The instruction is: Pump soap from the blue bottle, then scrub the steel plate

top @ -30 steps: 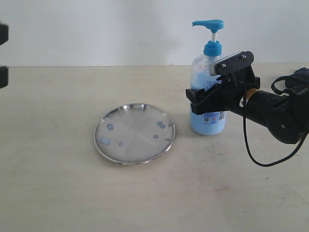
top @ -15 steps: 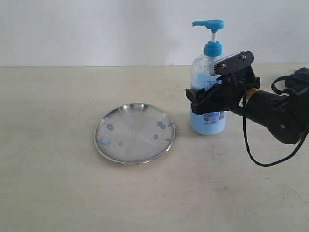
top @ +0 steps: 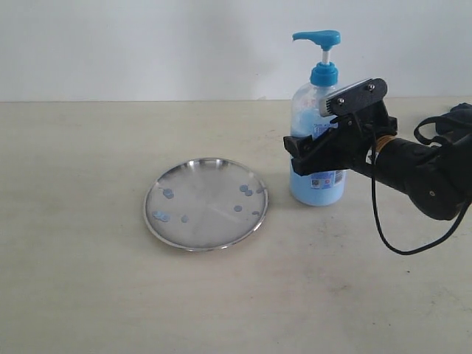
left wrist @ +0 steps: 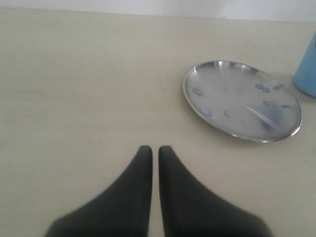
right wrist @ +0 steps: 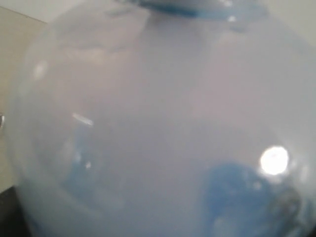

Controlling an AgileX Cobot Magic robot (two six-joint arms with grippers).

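Observation:
The blue bottle stands upright on the table, mostly full of light blue soap, with its pump head raised and its spout pointing left. My right gripper clasps the bottle's body at mid height; in the right wrist view the bottle fills the frame and hides the fingers. Left of the bottle lies the steel plate, dotted with small bluish soap drops. My left gripper is shut and holds nothing, hovering over bare table short of the steel plate. It is out of the exterior view.
The beige table stretches flat around the plate, with a white wall behind it. A black cable loops down from the right arm. An edge of the bottle shows beyond the plate in the left wrist view.
The dark parts of the left arm at the left edge of the exterior view have gone out of sight. The bottle, the plate and the right gripper have kept their places.

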